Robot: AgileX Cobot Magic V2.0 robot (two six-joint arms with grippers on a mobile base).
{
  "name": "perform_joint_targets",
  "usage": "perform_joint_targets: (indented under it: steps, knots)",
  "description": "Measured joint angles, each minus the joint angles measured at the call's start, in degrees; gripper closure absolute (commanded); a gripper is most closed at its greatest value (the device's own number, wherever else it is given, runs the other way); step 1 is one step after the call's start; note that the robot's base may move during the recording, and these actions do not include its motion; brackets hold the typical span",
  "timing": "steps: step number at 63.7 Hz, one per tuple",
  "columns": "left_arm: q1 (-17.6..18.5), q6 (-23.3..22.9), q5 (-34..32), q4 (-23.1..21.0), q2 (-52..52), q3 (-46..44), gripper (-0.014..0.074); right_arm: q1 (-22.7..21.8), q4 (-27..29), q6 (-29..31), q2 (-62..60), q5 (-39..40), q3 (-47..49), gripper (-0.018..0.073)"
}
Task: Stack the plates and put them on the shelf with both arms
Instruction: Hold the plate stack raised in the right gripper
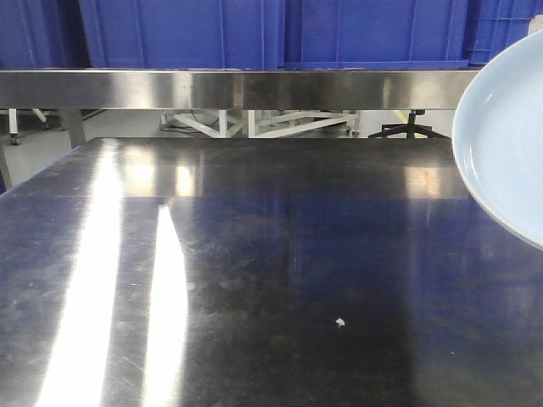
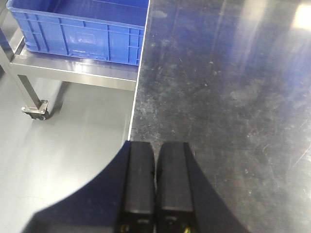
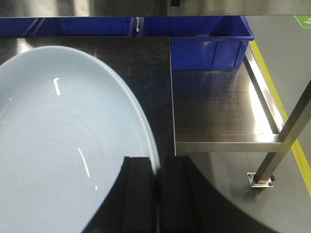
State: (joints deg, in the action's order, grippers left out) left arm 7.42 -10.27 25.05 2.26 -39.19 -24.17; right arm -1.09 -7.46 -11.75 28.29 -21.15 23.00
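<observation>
Fingers point(image 3: 138, 194) of the right gripper point(image 3: 156, 167) are pinching the rim of a pale blue-white plate point(image 3: 63, 145), one on each face, and I see its glossy hollow filling the left of the right wrist view. On the front camera it stands steeply tilted at the far right, across the steel table point(image 1: 254, 280) and the shelf rail point(image 1: 237, 89); I cannot tell whether its lower edge touches the table. The left gripper point(image 2: 155, 187) has its two black pads point(image 2: 138, 187) pressed together on nothing, over the table's left edge, with a blue crate point(image 2: 82, 34) on a low steel rack beside.
</observation>
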Motion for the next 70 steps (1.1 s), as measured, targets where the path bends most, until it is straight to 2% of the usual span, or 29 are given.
perform_joint_targets:
  steps: [70]
  knots:
    - [0.0,0.0,0.0,0.0,0.0,0.0,0.0503,0.0,0.0,0.0,0.0,0.0,0.0,0.0503]
